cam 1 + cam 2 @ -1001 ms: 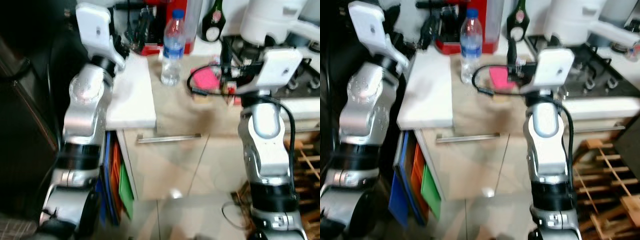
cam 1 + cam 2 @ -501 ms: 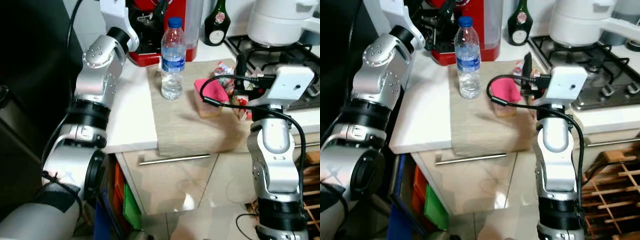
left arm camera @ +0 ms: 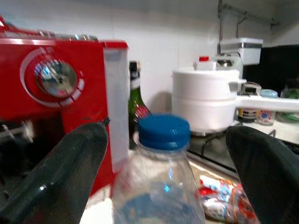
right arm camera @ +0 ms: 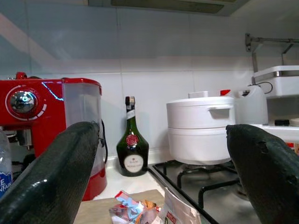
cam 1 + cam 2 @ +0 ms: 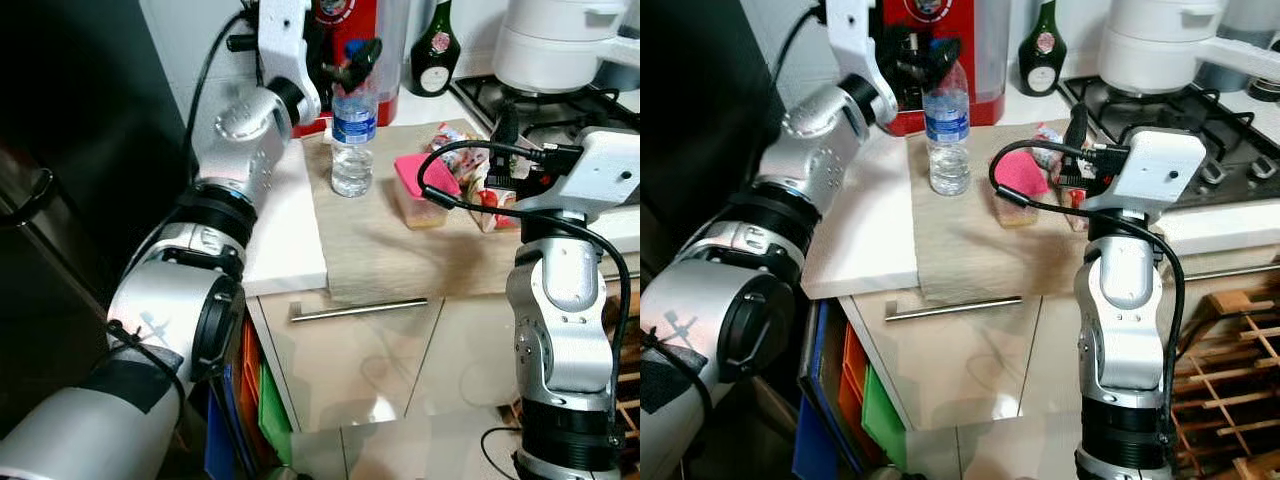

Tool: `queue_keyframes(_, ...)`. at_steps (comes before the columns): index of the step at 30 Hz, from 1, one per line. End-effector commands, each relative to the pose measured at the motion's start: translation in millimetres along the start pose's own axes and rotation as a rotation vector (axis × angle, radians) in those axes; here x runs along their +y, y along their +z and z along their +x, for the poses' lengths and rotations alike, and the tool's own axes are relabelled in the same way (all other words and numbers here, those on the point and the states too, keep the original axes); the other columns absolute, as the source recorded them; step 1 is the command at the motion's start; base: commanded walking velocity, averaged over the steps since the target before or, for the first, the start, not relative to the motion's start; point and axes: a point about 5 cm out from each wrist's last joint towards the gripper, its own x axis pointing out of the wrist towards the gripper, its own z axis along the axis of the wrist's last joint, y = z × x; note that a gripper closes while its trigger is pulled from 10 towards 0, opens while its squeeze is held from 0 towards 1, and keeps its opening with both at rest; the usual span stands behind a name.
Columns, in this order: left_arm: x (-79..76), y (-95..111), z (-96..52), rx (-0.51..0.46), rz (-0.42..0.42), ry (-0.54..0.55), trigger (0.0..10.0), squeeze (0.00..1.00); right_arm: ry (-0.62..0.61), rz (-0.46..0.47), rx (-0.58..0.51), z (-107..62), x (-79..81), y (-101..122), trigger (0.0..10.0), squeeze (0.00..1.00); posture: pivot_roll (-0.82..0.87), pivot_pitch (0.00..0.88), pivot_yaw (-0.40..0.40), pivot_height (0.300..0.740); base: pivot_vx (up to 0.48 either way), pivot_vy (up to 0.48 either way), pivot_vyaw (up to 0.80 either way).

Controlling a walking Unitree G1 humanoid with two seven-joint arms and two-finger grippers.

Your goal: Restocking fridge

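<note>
A clear water bottle [image 5: 352, 150] with a blue label stands on the beige mat [image 5: 400, 260] in front of the red coffee machine [image 5: 345, 15]. My left gripper [image 5: 345, 62] is open at the bottle's top. In the left wrist view the blue cap [image 3: 163, 131] sits between the two black fingers [image 3: 60, 186], which stand apart from it. My right gripper [image 5: 503, 130] is open, raised over the snack packets [image 5: 488, 195] beside a pink-lidded tub [image 5: 420, 190], holding nothing.
A green bottle [image 4: 132, 149] and a white pot [image 4: 205, 126] on the gas hob [image 5: 480, 90] stand behind. The white counter [image 5: 285, 230] ends at a dark fridge [image 5: 60, 200] on the left. A drawer handle [image 5: 358, 310] lies below the mat.
The camera has shifted. My left arm has swung from beside the coffee machine to the bottle's cap. My right gripper stays by the pink tub.
</note>
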Motion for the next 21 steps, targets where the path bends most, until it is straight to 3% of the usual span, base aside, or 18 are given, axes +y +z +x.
queue_keyframes(1, 1.9, 8.9, 2.4, -0.020, 0.015, 0.011, 10.0, 0.00, 0.008, 0.010, -0.013, 0.7, 3.0, 5.4, 10.0, 0.00, -0.15, 0.000, 0.138, 0.740, 0.000, 0.000, 0.00)
queue_keyframes(11, 9.0, -8.6, 1.1, 0.065, -0.088, 0.149, 10.0, 0.00, 0.012, 0.010, 0.010, -8.8, 4.5, 5.0, 10.0, 0.00, -0.17, 0.000, 0.159, 0.740, 0.000, 0.000, 0.00)
queue_keyframes(15, 5.7, -14.1, 1.4, 0.087, -0.110, 0.136, 10.0, 0.00, 0.008, 0.002, 0.016, -10.7, 2.7, 5.7, 10.0, 0.00, -0.19, 0.000, 0.170, 0.740, 0.000, 0.000, 0.00)
queue_keyframes(21, -3.0, -15.4, 4.2, 0.087, -0.070, 0.081, 10.0, 0.00, -0.003, -0.015, 0.017, -12.3, -1.0, 7.1, 10.0, 0.00, -0.22, 0.000, 0.187, 0.740, 0.000, 0.000, 0.00)
